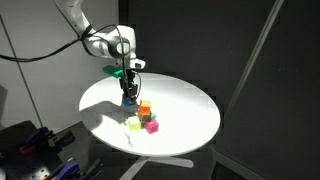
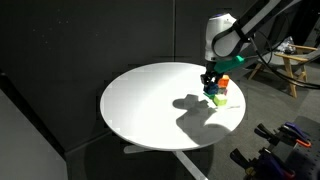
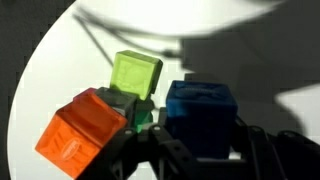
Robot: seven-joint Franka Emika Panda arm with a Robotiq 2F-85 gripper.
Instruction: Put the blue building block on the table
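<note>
My gripper [image 3: 205, 150] is shut on the blue building block [image 3: 200, 115], a dark blue cube filling the space between the two black fingers [image 3: 150, 150]. In both exterior views the gripper [image 1: 128, 90] [image 2: 212, 80] points straight down with the blue block [image 1: 128, 99] [image 2: 211, 89] low over the round white table [image 1: 185, 105] [image 2: 150, 100]. The block is clear of the tabletop [image 3: 60, 70]. In the wrist view an orange cube [image 3: 80, 130] and a light green cube [image 3: 137, 73] lie just left of the held block.
A small cluster of coloured blocks lies beside the gripper: orange [image 1: 145, 107], yellow-green [image 1: 133, 122], magenta [image 1: 152, 126]. The cluster [image 2: 219, 98] sits near the table's rim. Dark curtains surround the table; a wooden stool [image 2: 297, 62] stands at the back.
</note>
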